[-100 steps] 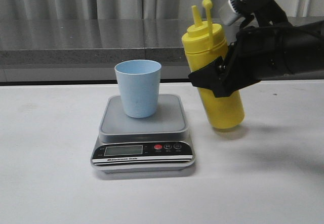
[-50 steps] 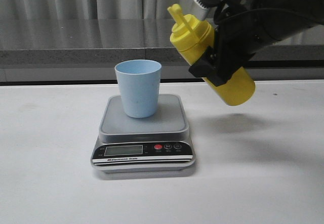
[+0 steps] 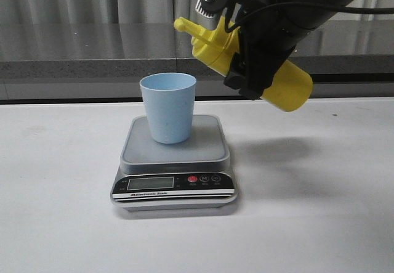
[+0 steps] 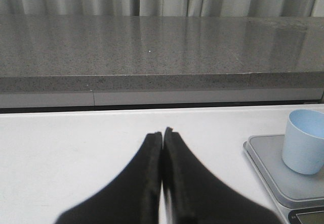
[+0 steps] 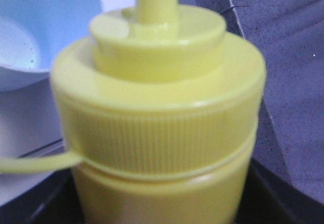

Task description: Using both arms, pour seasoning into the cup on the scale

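Right gripper (image 3: 261, 54) clamped round the middle of the seasoning bottle (image 3: 289, 91), bottle lifted clear of the table and tipped steeply, nozzle end up and to the left, above and to the right of the cup (image 3: 168, 107). Cup stands upright on the scale (image 3: 173, 162) platform, roughly centred. Judgement: the step in hand is bringing the nozzle over the cup mouth; done well, the nozzle should travel further left until it sits over the cup opening before the bottle tips down past level, with the grip held firm at mid-body so the bottle does not slip, and the nozzle kept above the rim so it does not knock the cup off the platform. Left gripper (image 4: 162, 135) off to the left of the cup, fingers pressed together, holding nothing. Hard to make out: nozzle tip cut off in the right wrist view; whether the tethered cap is off the nozzle is unclear; scale display unreadable; cup interior looks empty.
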Robot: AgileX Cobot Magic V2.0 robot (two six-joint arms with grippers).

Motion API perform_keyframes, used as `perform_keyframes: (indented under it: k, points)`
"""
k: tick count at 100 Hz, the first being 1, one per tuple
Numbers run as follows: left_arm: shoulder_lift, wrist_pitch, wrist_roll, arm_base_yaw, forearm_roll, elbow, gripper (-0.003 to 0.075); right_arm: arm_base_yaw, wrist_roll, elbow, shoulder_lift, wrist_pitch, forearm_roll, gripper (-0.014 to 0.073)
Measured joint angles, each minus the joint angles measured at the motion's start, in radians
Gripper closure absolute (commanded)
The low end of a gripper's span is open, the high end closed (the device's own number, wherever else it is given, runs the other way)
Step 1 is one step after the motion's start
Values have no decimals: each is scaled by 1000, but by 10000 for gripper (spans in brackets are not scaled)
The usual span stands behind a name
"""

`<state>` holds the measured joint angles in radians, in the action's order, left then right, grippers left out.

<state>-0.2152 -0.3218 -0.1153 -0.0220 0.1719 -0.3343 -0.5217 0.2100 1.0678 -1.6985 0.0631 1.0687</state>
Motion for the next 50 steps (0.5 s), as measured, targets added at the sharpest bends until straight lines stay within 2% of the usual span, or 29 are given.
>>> perform_keyframes:
  k: [50]
  points:
    - [0, 0, 0, 0, 0, 0, 740, -30, -9, 0, 0, 77, 47, 454]
